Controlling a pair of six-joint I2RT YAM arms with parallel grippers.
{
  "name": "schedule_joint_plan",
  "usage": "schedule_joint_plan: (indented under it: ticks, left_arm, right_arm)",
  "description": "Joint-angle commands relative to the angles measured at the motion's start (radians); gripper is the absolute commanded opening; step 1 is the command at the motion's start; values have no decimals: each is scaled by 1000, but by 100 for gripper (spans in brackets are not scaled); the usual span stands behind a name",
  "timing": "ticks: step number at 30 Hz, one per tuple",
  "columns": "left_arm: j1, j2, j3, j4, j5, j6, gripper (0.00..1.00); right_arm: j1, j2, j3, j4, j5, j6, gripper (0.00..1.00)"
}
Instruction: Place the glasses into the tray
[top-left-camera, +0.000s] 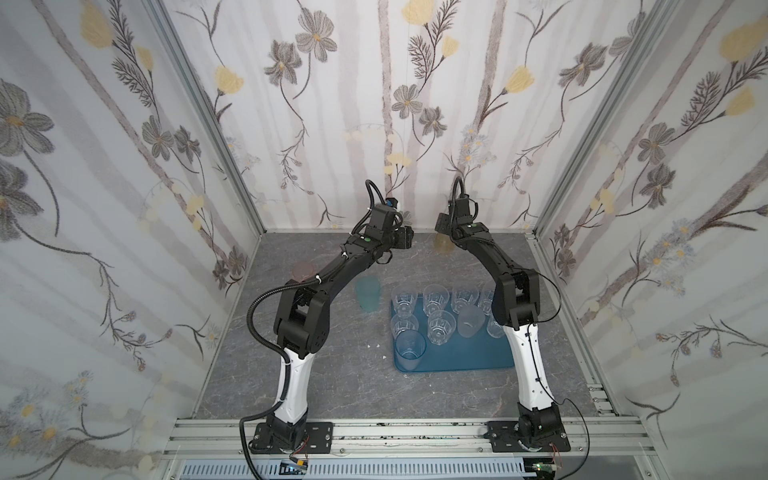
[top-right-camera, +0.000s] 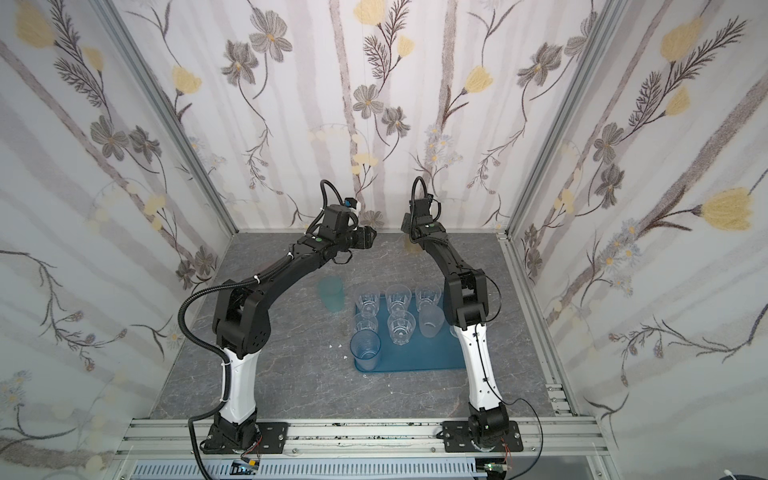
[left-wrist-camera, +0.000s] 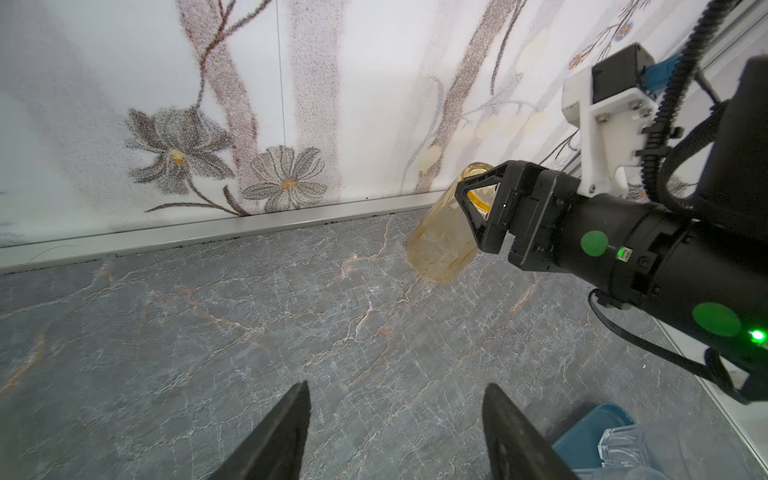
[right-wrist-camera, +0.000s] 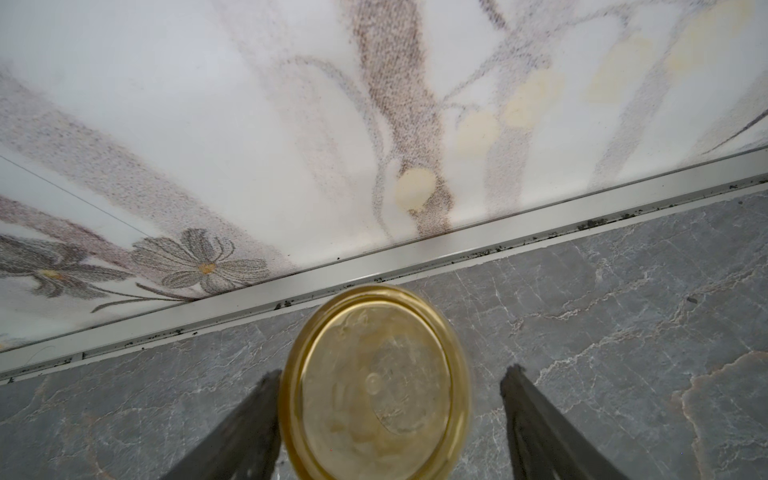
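Reaching forward from the near rail, the left arm (top-left-camera: 328, 274) bends at the elbow and stretches toward the floral-papered back wall (top-left-camera: 353, 104), its wrist turned in toward the middle. The left fingers (left-wrist-camera: 286, 432) stand wide apart over the grey marble-patterned bench (top-left-camera: 345, 374), and we see nothing between them. The right arm (top-left-camera: 511, 291) mirrors that pose, leaning toward the same wall. The right fingers (right-wrist-camera: 536, 428) are spread on either side of the amber-yellow see-through tumbler (right-wrist-camera: 374, 395): one lies at its side, the other stands off with a gap, so they are not clamped. That tumbler sits on the bench close to the wall, well apart from the tray.

Counting from the left, we find one pink tinted tumbler (top-left-camera: 302, 270) on the bench, half hidden behind the left arm. One teal tinted tumbler (top-left-camera: 368, 293) stands just beside the flat rectangular blue plastic tray (top-left-camera: 465, 357). In the tray stand nine:
- one blue tinted tumbler (top-left-camera: 410, 351) at its near left corner
- seven clear faceted tumblers (top-left-camera: 441, 328), two partly hidden behind the right arm
- one frosted tumbler (top-left-camera: 471, 322)

With the amber one we count twelve, three of them outside the tray.
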Motion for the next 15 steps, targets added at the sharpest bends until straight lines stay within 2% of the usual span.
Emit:
schedule_joint_plan:
  ticks: [1, 9, 15]
  left_arm:
    - [3, -22, -10, 19, -14, 21, 68]
    - [9, -58, -36, 19, -25, 39, 68]
    - [11, -97, -52, 19, -33, 32, 68]
  right_arm:
    - [-7, 26, 42, 55, -10, 5, 72]
    - [-9, 28, 65, 28, -12, 12, 46]
    - [-9, -48, 18, 18, -46, 42, 37]
